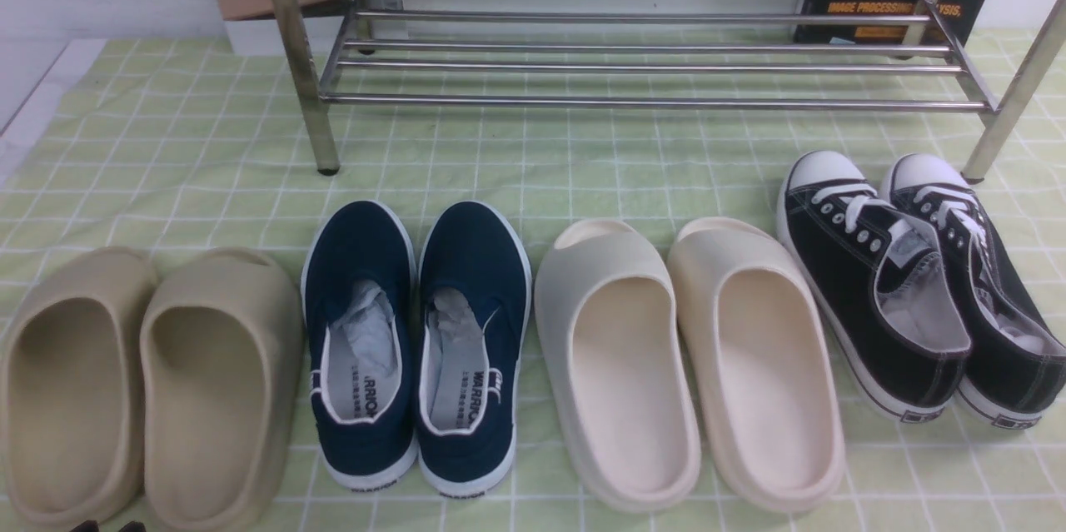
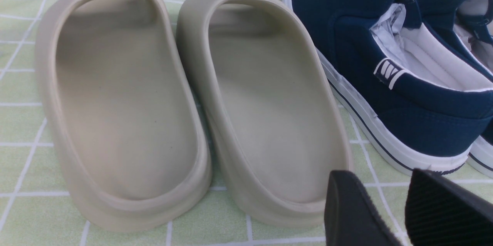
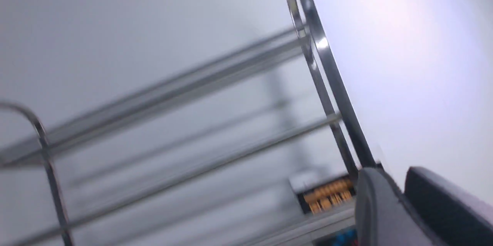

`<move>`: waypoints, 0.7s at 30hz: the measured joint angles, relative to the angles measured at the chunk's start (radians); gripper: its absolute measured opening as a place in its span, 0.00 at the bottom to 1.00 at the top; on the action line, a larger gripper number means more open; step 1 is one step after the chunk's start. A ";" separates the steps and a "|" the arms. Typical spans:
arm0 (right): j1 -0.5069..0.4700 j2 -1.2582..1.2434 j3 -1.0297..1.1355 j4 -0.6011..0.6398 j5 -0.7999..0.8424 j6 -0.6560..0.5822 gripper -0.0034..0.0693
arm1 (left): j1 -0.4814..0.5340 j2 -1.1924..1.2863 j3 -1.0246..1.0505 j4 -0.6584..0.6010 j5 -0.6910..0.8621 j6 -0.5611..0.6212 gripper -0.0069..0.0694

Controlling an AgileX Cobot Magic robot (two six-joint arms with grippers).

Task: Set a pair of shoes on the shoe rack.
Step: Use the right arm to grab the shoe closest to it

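Far left, the left gripper [image 2: 379, 176] is hovering over the heels of the beige slides [image 1: 150, 382], black fingers apart and gripping nothing. Moving right, navy slip-ons [image 1: 416, 332] and smooth cream slides [image 1: 691, 357] are sitting in one row on the green checked cloth [image 1: 166, 141]. A bare strip of cloth is running between that row and the shoe rack [image 1: 633, 101], its shiny round bars spanning the back. Far right, the pair of shoes [image 1: 908, 282] is lying angled, black canvas, white laces, toe caps just beside the rack's right leg. The right gripper [image 3: 393, 174] is blurring; I cannot tell whether it is closed
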 joint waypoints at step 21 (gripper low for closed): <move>0.000 0.633 -0.795 -0.399 1.162 -0.028 0.06 | 0.000 0.000 0.000 0.000 0.000 0.000 0.40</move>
